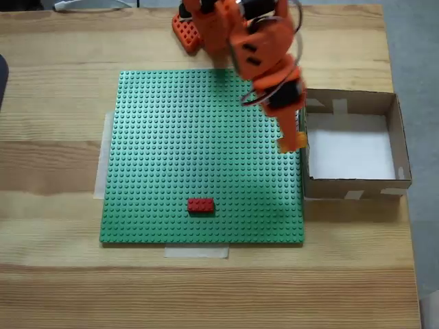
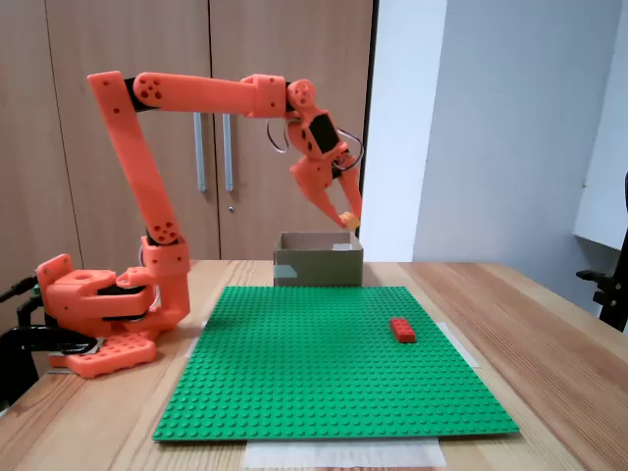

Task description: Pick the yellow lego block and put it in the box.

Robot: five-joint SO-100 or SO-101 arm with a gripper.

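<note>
Judging by both fixed views, the yellow lego block [image 1: 291, 142] was held clamped in the gripper [image 2: 347, 221], raised beside the box [image 1: 401, 133], with release left.

A pale wooden bench [image 2: 549, 324] with visible grain lay below the claw [image 2: 346, 218]. Behind the claw in a fixed view stood a wooden cupboard [image 2: 118, 39] with two doors and slim metal handles [image 2: 199, 152]. To the claw's right rose a plain white wall [image 2: 510, 128], evenly lit. At the far right edge, part of a black chair [image 2: 613, 285] showed. Grey floor [image 1: 415, 41] lay beyond the bench's edge.
</note>
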